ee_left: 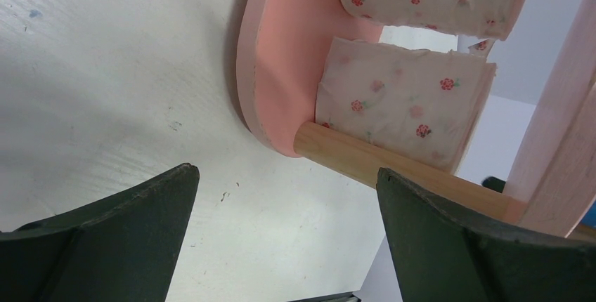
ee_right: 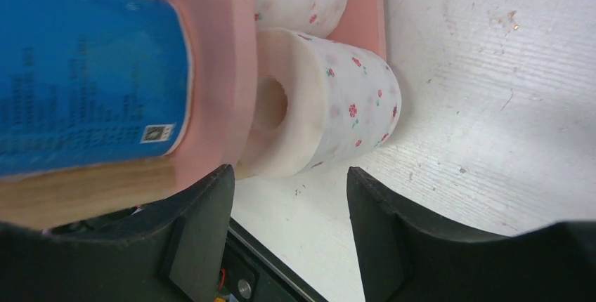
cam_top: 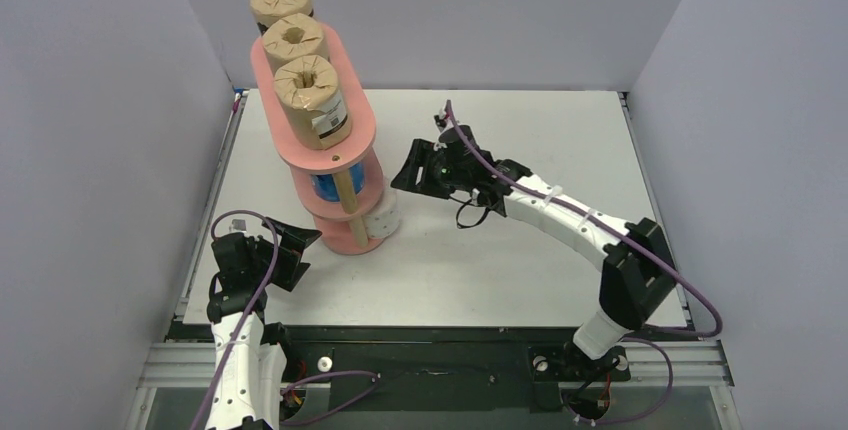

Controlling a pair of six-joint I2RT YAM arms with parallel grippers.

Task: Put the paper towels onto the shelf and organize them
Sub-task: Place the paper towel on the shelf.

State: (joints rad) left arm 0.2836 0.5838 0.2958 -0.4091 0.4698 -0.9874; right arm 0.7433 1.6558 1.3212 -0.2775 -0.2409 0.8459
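Right gripper [cam_top: 408,172] hangs just beside the shelf's low tiers, jaws apart with nothing between them; in its wrist view [ee_right: 288,175] a white roll [ee_right: 337,105] lies just past the fingertips, untouched. Left gripper [cam_top: 300,248] hangs low over the table [cam_top: 520,260] at the shelf's near end, jaws spread wide and empty [ee_left: 288,175].

At the table's left stands the pink shelf [cam_top: 362,125]. Its top board carries three brown rolls [cam_top: 310,100] upright in a row. Blue rolls [cam_top: 325,188] show on the middle tier, though how many cannot be told. White rolls with pink dots [ee_left: 400,98] are on the bottom board, beside a wooden post [ee_left: 365,161]. The nearest one [cam_top: 383,218] juts out on the right side, and whether it rests fully on the board is unclear.

One brown roll bears a white label with black print, too small to read. The blue roll [ee_right: 84,70] carries lines of pale text and a square code [ee_right: 156,133], both too blurred to make out.
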